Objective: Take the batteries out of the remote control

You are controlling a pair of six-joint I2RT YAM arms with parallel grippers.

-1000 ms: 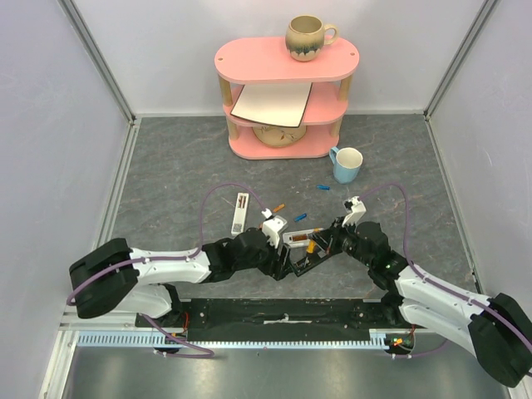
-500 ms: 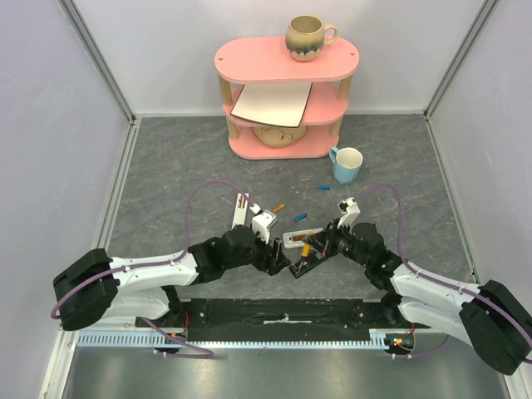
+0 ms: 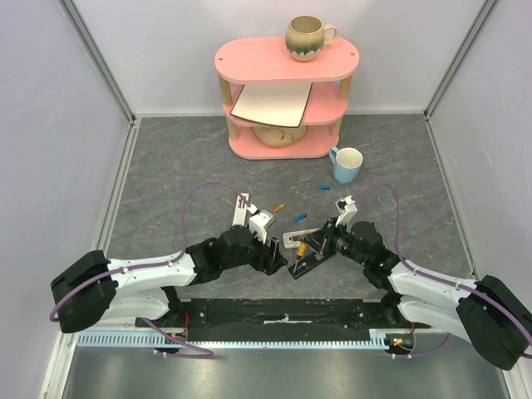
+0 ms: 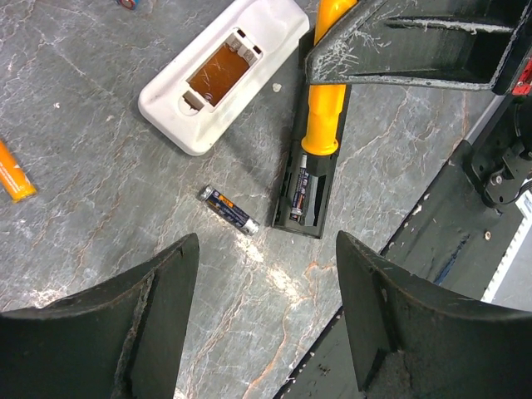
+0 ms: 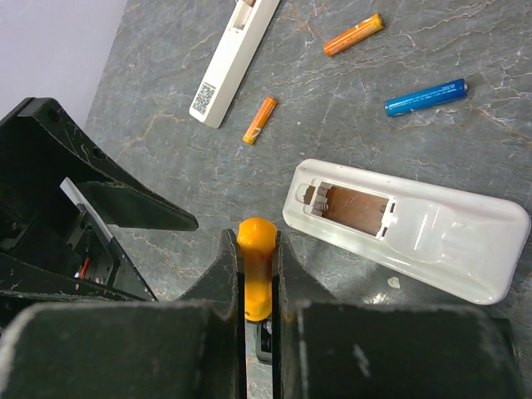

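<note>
A black remote lies with its back open and a dark battery in the bay. My right gripper is shut on an orange-handled screwdriver, whose tip reaches into that bay. A loose dark battery lies beside the black remote. A white remote lies with its bay open and bare. A blue battery and two orange batteries lie farther out. My left gripper stands open just short of the black remote, nothing between its fingers.
A second, slim white remote lies behind the left gripper. A blue mug and a pink shelf with a cup, board and bowl stand at the back. The arms' black base rail runs along the near edge.
My left arm has drawn back a little to the left, away from the black remote. The right gripper has shifted slightly left with the screwdriver still in it.
</note>
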